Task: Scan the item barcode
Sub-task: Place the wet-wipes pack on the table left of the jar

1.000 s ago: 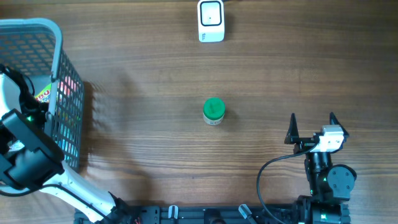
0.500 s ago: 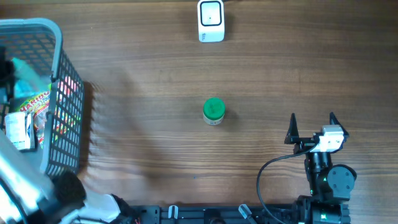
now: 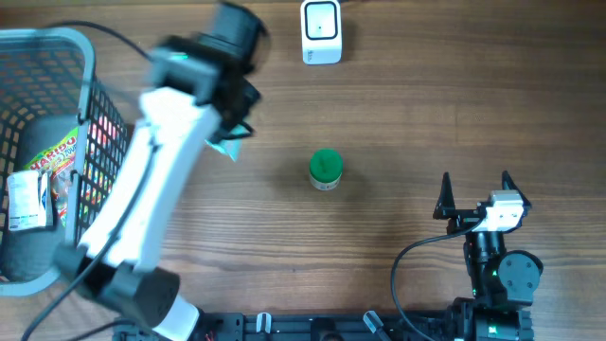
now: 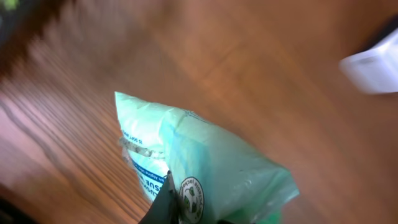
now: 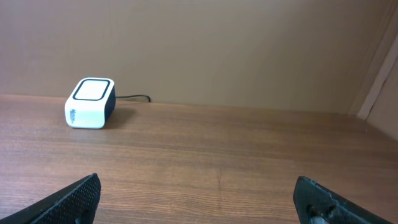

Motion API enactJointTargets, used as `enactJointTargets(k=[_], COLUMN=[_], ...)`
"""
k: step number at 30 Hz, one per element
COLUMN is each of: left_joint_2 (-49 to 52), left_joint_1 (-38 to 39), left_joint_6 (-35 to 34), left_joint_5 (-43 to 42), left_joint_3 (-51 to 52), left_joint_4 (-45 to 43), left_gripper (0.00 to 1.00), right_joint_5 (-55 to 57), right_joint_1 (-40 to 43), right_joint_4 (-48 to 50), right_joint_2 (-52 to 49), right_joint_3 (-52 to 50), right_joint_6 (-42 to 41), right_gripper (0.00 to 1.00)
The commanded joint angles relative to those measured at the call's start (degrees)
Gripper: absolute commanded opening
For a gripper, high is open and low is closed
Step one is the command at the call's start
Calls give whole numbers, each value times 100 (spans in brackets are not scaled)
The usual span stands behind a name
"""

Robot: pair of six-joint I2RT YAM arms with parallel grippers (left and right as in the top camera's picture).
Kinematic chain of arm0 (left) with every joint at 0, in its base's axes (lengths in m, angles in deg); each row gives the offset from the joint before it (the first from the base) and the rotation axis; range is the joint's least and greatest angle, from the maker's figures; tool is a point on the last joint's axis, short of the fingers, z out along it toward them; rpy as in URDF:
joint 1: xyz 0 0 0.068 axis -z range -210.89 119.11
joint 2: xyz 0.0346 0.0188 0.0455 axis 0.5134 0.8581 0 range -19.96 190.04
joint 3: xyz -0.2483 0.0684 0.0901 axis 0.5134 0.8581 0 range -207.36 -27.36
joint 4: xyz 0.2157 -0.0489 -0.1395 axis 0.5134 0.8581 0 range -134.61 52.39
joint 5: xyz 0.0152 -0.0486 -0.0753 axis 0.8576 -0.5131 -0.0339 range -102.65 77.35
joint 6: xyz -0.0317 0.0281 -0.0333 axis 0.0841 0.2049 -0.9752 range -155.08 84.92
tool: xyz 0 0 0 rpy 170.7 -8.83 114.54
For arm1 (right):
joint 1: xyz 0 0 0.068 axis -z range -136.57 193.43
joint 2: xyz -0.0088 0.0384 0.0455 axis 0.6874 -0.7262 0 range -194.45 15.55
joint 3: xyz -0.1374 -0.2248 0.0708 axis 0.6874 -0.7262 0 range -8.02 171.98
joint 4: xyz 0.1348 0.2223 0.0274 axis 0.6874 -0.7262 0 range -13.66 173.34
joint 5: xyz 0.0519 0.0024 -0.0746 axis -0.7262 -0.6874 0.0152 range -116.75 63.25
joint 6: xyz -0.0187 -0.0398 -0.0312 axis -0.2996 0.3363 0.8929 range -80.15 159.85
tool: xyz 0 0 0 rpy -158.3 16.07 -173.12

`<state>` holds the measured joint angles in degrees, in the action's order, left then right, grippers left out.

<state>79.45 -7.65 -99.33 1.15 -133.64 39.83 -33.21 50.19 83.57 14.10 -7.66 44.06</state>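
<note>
Counter (image 3: 426,104): bare wood, fills the overhead view. Grey mesh basket (image 3: 92,85) at the left edge, snack packs (image 3: 47,161) inside. Left arm (image 3: 151,189) runs diagonally from the near-left corner past the basket toward the far middle, blurred in the frame. Right hand (image 3: 475,185) sits near-right, jaws spread wide with nothing between them, well apart from everything else. Scanner (image 3: 321,31): white box at the far edge, window facing up, cable out the back (right wrist view shows it alone on bare wood). Jar (image 3: 326,169) with a green cap stands upright mid-counter, nothing touching it. Task item is the mint-green pouch (image 4: 211,168): clenched in the left hand (image 3: 232,133), carried above the counter between basket and scanner, to the left of the jar. In the left wrist view the jaws close on the pouch's lower edge, with blue print and a round logo showing and the scanner a blur at upper right. I can't pick out a barcode in any view. Handling, my read: light, soft film bag, so it will flop and swing from an edge pinch, and the film looks slick enough to creep out of the jaws. The best hold is probably a sealed seam, stiffest part, leaving the printed panel flat and uncovered. Crumpled or glossy film could spoil the read, so I'd present that panel square to the window.
</note>
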Motion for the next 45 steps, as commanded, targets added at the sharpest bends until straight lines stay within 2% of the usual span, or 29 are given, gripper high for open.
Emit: enactJointTargets(k=[1, 5, 8, 9, 10, 11, 12, 13, 16, 20, 26, 28, 31, 35, 39, 41, 45], left_joint_2=[273, 575, 636, 636, 636, 634, 634, 627, 573, 339, -396, -737, -1174, -1521, -1248, -1078, -651], left_joint_1=[273, 402, 398, 398, 398, 398, 391, 376, 258, -70, -815, -1200, -1808, -3375, -5021, -5484, -5912], left_joint_6=[-964, -973, -975, -973, -970, -927, -706, -538, -302, 28, 1646, 1757, 1755, 1720, 796, 669, 354], left_joint_5=[-39, -240, -240, -243, -243, -247, -334, -378, -363, -210, -107, 214, 531, 872, 457, 166, 76], left_joint_3=[1172, 2122, 2435, 2444, 2444, 2441, 2437, 2404, 1919, 673, -1550, -1897, -1928, -1926, -1698, -1401, -485], left_joint_4=[-487, -1377, -1646, -1661, -1663, -1657, -1659, -1650, -1296, -649, -310, -310, -306, -15, 671, 654, 334], left_gripper=[4, 4, 13, 22, 45, 76, 92, 100, 100, 100, 100, 100, 100, 100, 100, 100, 100], right_joint_5=[-92, -92, -92, -92, -92, -92, -92, -92, -92, -92, -92, -92, -92, -92, -92, -92, -92], right_joint_1=[-22, -22, -22, -22, -22, -22, -22, -22, -22, -22, -22, -22, -22, -22, -22, -22, -22], right_joint_4=[31, 28, 31, 28, 31, 28, 28, 31, 31, 31, 31, 31, 31, 31, 31, 28, 28], right_joint_2=[15, 15, 15, 15, 15, 15, 15, 15, 15, 15, 15, 15, 15, 15, 15, 15, 15], right_joint_3=[-7, -7, -7, -7, -7, -7, -7, -7, -7, -7, -7, -7, -7, -7, -7, -7, -7], right_joint_6=[31, 31, 28, 31, 31, 31, 31, 31, 31, 31, 31, 31, 31, 31, 31, 31, 31], right_gripper=[100, 100, 100, 100, 100, 100, 100, 100, 99, 100, 100, 100, 100, 100, 100, 100, 100])
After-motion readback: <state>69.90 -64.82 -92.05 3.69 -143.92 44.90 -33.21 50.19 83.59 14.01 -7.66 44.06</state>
